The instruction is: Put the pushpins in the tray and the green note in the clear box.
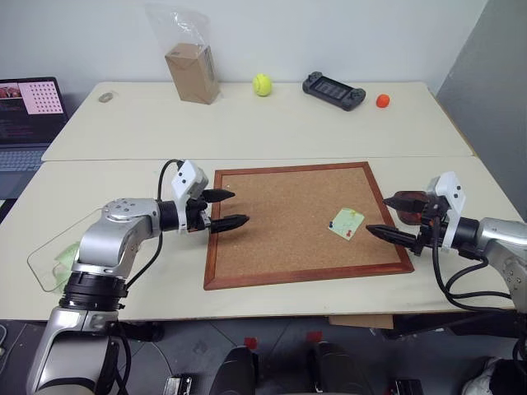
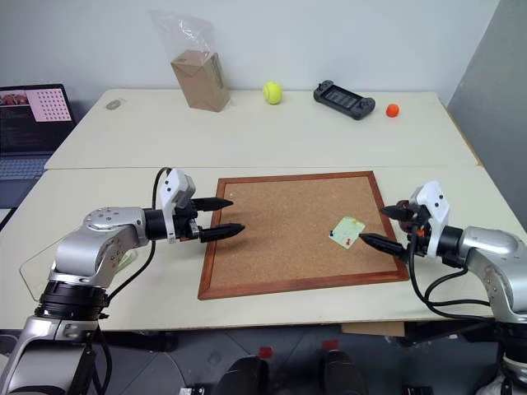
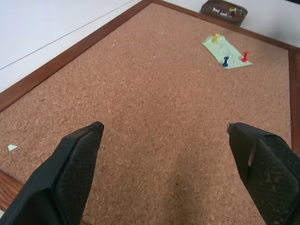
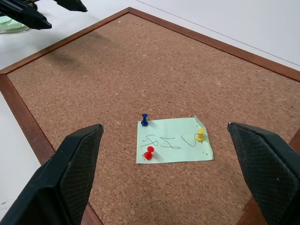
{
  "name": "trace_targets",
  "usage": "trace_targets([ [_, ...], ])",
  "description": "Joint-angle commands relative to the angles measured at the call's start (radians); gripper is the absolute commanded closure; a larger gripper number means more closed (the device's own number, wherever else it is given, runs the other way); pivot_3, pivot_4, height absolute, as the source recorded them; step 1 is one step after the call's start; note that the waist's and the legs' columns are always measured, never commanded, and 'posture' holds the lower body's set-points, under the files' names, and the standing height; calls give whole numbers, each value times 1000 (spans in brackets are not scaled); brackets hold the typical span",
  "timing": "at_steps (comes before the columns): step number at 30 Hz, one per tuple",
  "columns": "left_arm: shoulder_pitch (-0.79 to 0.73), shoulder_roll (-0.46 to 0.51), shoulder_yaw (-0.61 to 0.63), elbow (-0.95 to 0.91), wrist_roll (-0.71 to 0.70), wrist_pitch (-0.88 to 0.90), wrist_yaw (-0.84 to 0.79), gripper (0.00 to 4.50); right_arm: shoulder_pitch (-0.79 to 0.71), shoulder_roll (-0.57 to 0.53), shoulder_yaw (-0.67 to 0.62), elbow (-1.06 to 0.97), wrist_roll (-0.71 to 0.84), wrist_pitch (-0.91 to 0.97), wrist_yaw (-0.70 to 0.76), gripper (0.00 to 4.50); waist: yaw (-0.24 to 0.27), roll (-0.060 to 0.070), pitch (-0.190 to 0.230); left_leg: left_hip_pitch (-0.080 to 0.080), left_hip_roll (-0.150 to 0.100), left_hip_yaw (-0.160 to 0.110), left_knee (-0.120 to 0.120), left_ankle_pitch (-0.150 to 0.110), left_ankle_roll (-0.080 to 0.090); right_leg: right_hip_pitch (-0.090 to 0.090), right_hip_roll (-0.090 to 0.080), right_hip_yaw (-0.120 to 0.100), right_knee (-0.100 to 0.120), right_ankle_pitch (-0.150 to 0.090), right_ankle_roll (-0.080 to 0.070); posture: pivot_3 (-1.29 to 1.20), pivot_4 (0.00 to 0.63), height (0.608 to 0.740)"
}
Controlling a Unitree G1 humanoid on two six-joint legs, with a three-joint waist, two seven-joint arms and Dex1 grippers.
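Two pale cream benches point(image 1: 272, 123) stand pushed together against a white wall, with a grey wall on the right. On the near one lies a large wood-framed corkboard point(image 1: 280, 222). The pale green square paper note point(image 4: 173, 146) sits near its right edge, held by red point(image 4: 149, 153), blue point(image 4: 144, 120) and yellow point(image 4: 200, 135) pushpins. The small dark reddish-brown tray point(image 3: 224, 11) lies just beyond that edge. The clear plastic box point(image 1: 51, 262) is at the near left. The left pincer point(image 1: 224, 209) and the right pincer point(image 1: 394, 216) both stand wide open, holding nothing. On the far bench rest a bagged brown carton point(image 1: 191, 70), a tennis ball point(image 1: 262, 84), a black game controller point(image 1: 333, 90) and an orange ball point(image 1: 383, 100).
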Motion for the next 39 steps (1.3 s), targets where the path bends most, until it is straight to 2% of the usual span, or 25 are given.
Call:
trace_targets([
  [1,-2,-8,9,-43,5,-31,1,0,-15,3,-12,-34,18,-10,2,2,0,0,0,0,0,0,0,0,0,0,0,0,0,0,0,0,150,740],
  [11,-30,-36,13,-12,33,-75,23,0,12,16,-23,-51,11,-22,-14,2,0,0,0,0,0,-1,0,0,0,0,1,-1,1,0,0,0,150,740],
  [21,-38,-30,18,-63,-80,16,-108,0,50,-2,-47,-81,42,-1,6,2,0,0,0,0,0,0,0,0,0,0,0,0,1,0,0,0,150,740],
  [29,-55,-37,-2,-71,-85,19,-154,0,66,-15,-49,-103,74,32,14,2,0,0,0,0,0,-1,0,0,0,0,1,-1,1,0,0,0,150,740],
  [34,-80,-92,-2,-18,2,-82,-48,0,67,4,-54,-95,56,8,-20,2,1,0,0,0,0,-1,0,0,0,0,1,-1,1,0,0,0,150,740],
  [37,-61,-150,15,-25,-4,-97,7,0,54,33,-52,-85,33,-13,-69,2,2,0,0,0,0,-1,1,0,0,1,1,-1,1,0,0,0,150,740],
  [39,-29,-172,16,-50,-18,-99,13,367,52,49,-52,-85,28,-19,-91,0,0,0,0,0,0,0,1,0,0,0,0,0,1,0,0,0,150,740],
])
